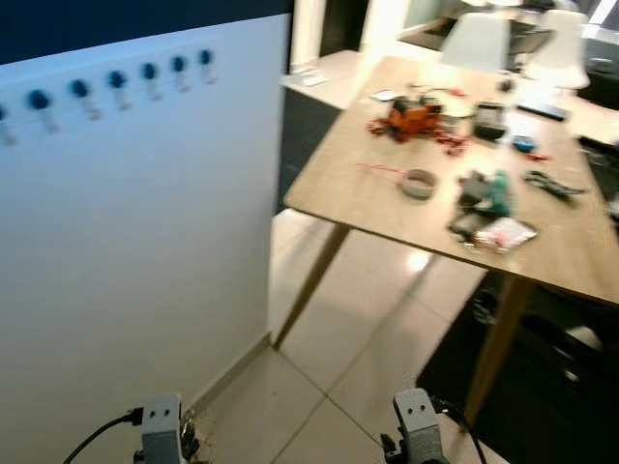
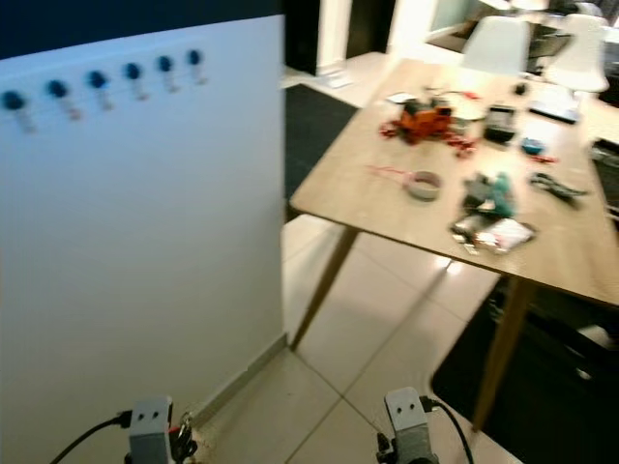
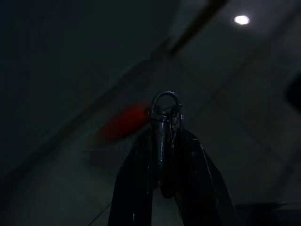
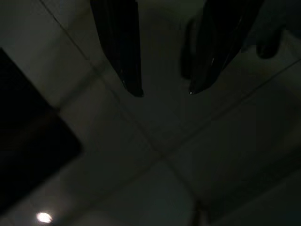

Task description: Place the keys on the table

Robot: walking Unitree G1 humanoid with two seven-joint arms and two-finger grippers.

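Note:
In the dark left wrist view my left gripper is shut on the keys, a metal ring with a red tag blurred beside it. The left wrist is well above the floor, with the keys dangling beside it. My right gripper is open above the floor tiles, holding nothing; its wrist is also well above the floor. The wooden table stands ahead to the right, a good way from both arms.
A white panel with a row of blue hooks rises on the left. The table carries an orange toy, a tape roll, scissors and other clutter. White chairs stand behind it. Pale floor tiles lie beneath, a black mat at right.

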